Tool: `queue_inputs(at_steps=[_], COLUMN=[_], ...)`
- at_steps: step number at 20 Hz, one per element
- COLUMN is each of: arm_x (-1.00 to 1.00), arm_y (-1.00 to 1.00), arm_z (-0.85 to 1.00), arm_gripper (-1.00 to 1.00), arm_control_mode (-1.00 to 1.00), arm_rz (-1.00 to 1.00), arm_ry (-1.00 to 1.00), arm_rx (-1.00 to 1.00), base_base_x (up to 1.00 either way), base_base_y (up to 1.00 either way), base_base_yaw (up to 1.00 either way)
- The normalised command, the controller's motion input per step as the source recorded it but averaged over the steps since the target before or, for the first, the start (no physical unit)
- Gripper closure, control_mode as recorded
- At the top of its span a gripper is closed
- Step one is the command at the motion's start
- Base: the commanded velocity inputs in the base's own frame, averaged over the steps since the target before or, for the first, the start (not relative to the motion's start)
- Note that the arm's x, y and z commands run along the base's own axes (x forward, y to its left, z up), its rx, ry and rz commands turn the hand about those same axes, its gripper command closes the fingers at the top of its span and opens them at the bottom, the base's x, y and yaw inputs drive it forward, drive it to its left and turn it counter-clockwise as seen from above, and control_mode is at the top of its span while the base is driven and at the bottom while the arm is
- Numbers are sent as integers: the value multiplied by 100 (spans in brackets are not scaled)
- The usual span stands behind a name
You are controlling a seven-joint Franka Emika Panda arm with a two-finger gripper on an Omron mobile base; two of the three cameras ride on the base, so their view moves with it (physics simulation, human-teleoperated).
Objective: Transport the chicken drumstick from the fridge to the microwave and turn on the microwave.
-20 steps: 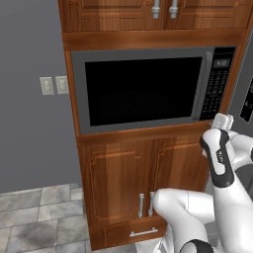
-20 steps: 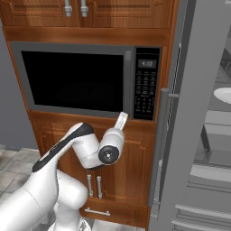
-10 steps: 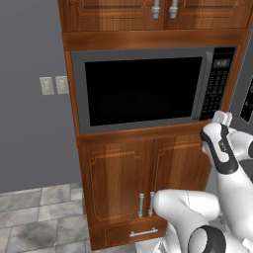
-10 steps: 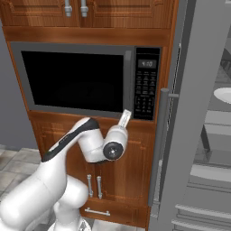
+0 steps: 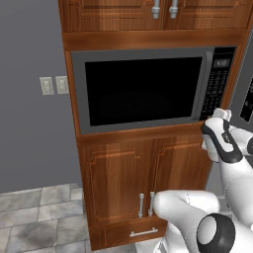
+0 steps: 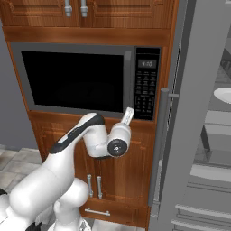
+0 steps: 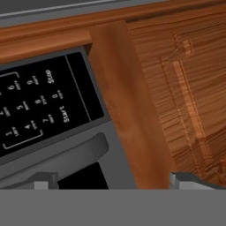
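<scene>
The microwave [image 5: 143,89] [image 6: 74,76] sits built into the wood cabinetry with its dark door shut. Its black button panel [image 5: 217,81] [image 6: 146,85] is on the right. My gripper [image 5: 222,115] [image 6: 128,114] hovers just below and in front of the panel's lower edge, open and empty. In the hand view the gripper [image 7: 110,182] has its tips far apart and faces the panel [image 7: 39,106], with the Start button [image 7: 65,114] close ahead. The fridge [image 6: 194,113] stands to the right with its door open. The chicken drumstick is out of view.
Wooden cabinet doors with metal handles [image 5: 146,205] [image 6: 94,186] and a drawer [image 5: 143,232] lie below the microwave. More cabinets [image 6: 74,9] are above. A white dish [image 6: 224,94] rests on a fridge shelf. A grey wall with outlets [image 5: 54,85] is to the left.
My hand has edged up and to the right, closer to the lower part of the button panel. The gripper has stayed open. The microwave door is unchanged.
</scene>
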Motion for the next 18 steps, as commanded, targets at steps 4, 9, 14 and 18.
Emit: queue_inputs(at_steps=[4,9,14,18], arm_x=[8,7,16,15], arm_y=[-6,-6,-3,0], arm_z=[0,0,0,0], arm_gripper=[-100,-100,-100,-100], arm_control_mode=[-100,-100,-100,-100], arm_rz=[0,0,0,0], arm_ry=[-6,-6,-4,0], arm_rx=[0,0,0,0], base_base_x=[0,0,0,0], base_base_y=[0,0,0,0], base_base_yaw=[0,0,0,0])
